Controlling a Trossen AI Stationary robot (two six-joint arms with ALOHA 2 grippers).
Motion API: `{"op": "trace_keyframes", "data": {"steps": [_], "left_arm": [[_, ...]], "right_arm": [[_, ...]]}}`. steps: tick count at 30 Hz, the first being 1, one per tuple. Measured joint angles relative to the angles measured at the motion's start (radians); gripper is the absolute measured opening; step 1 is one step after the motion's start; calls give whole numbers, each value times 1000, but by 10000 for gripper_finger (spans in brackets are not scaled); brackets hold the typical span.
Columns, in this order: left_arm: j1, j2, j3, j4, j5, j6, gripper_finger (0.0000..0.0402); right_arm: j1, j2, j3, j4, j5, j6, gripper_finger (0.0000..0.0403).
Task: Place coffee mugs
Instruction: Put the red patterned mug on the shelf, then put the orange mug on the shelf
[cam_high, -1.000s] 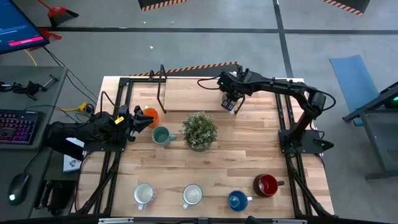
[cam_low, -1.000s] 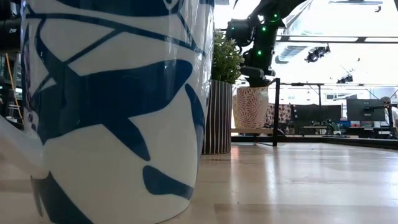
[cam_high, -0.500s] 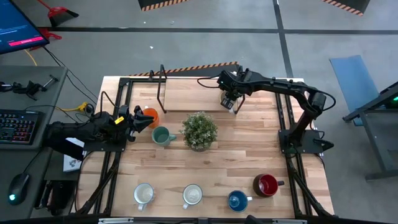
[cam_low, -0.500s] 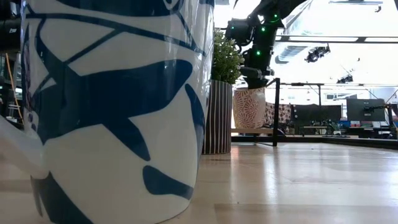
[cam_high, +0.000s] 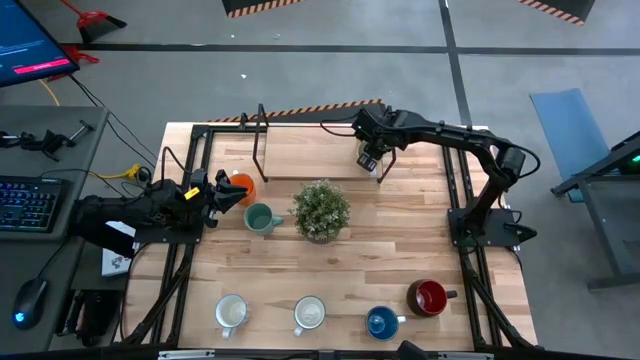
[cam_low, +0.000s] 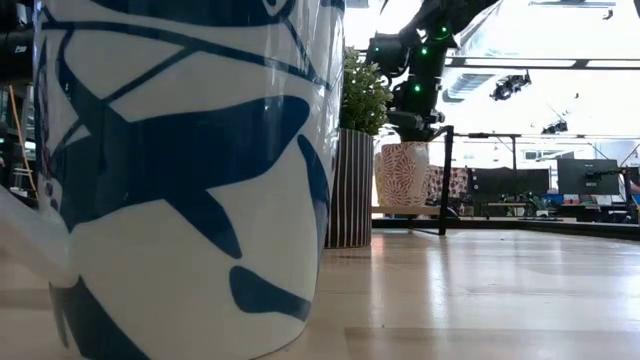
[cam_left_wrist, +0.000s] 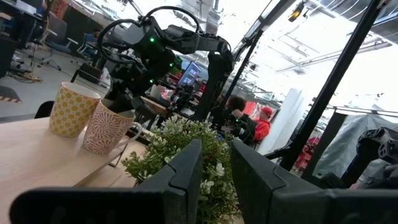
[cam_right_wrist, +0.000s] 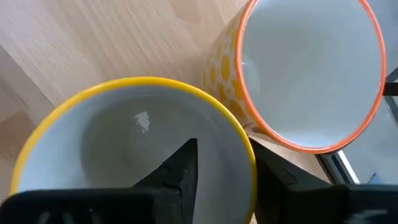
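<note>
Right gripper (cam_high: 371, 160): far desk (cam_high: 400, 250) edge, jaws parted astride the yellow-rimmed mug's (cam_right_wrist: 134, 149) rim, beside orange-rimmed mug (cam_right_wrist: 311, 68). Left gripper (cam_high: 228, 193): by orange mug (cam_high: 243, 184), jaws part open.

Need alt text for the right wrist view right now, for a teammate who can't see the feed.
Close overhead look into a yellow-rimmed mug standing on the raised wooden shelf, with one finger of the right gripper inside its rim and one outside. An orange-rimmed mug with yellow dots stands right beside it.

Open tabletop (cam_high: 380, 260) lies between the potted plant (cam_high: 321, 209) and the front row of mugs (cam_high: 309, 314). At the back, a black frame (cam_high: 262, 140) blocks the way.
</note>
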Motion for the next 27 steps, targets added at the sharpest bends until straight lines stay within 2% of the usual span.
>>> {"op": "trace_keyframes", "data": {"steps": [6,10,19,22,27], "left_arm": [[0,0,0,0,0,0,76],[0,0,0,0,0,0,76],[0,0,0,0,0,0,76],[0,0,0,0,0,0,76],[0,0,0,0,0,0,76]], "right_arm": [[-2,0,38,-8,-20,0,116],[-1,0,86,-34,9,-19,119],[4,0,230,-178,32,-13,119],[15,0,285,-263,-7,37,119],[40,0,355,-468,-168,141,119]]}}
